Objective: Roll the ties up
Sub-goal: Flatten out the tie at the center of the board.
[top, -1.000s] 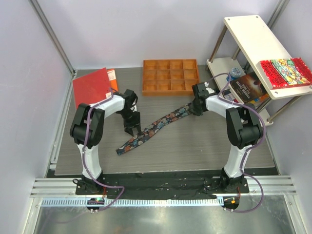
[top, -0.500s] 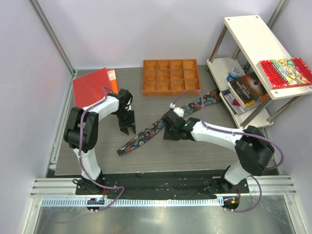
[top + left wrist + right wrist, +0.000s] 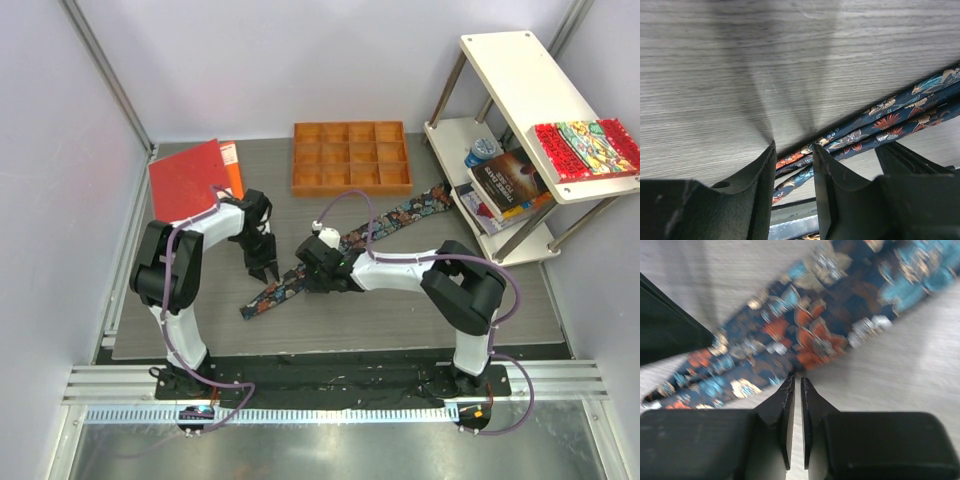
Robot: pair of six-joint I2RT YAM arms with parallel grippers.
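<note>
The tie lies flat on the grey table, running on a slant from the front left to the back right. My left gripper stands just left of its near part, jaws slightly apart. In the left wrist view the tie runs past the tips of my left gripper, with nothing between the fingers. My right gripper is low over the tie's near half. In the right wrist view the right gripper is shut and empty, its tips at the edge of the tie.
An orange compartment tray sits at the back. A red folder lies at the back left. A white shelf rack at the right holds books and a red patterned book.
My right arm has swung from the tie's far right end leftward along it to its near half. The tie's far end is now in view. My left gripper shifted slightly.
</note>
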